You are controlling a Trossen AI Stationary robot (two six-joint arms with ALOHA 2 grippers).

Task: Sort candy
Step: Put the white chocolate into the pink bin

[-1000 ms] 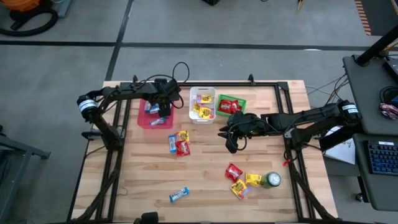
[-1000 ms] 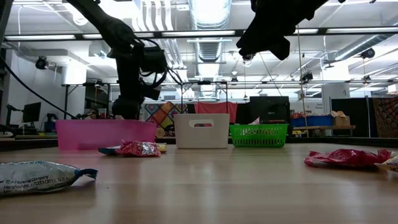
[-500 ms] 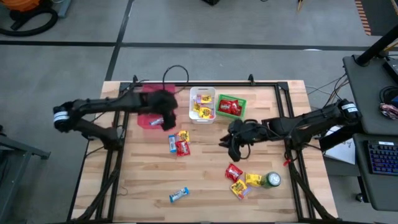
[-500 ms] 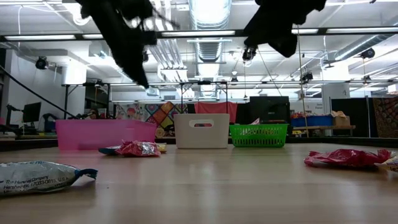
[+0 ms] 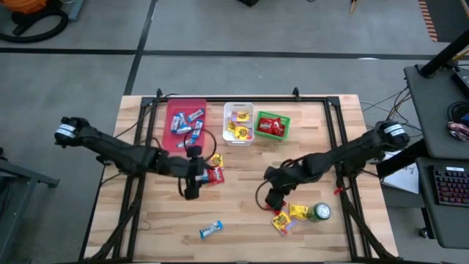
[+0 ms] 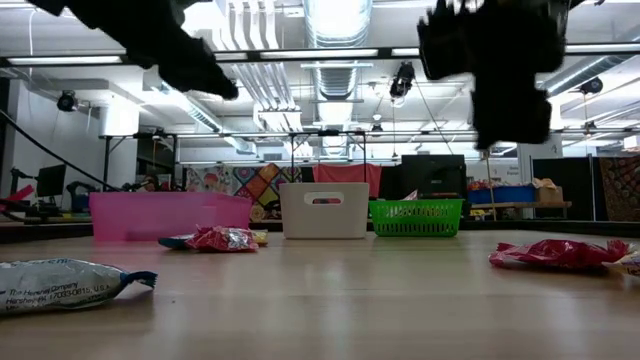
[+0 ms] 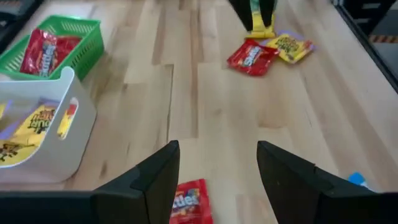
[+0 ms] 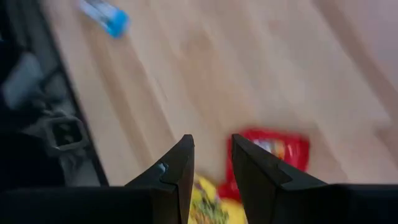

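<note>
The right gripper (image 8: 210, 167) hangs over bare wooden table (image 8: 205, 74), its two dark fingers (image 8: 180, 168) set a little apart with nothing between them. Just past the fingertips lies a red candy packet (image 8: 280, 149), with a yellow packet (image 8: 208, 205) beside it. Well apart lies a blue-and-silver bar (image 8: 106, 15).

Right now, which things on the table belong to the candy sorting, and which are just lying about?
Job:
loose candy near the left claw
candy pile at the right claw
lone blue bar
pink bin
white bin
green bin

Lying about:
green can
</note>
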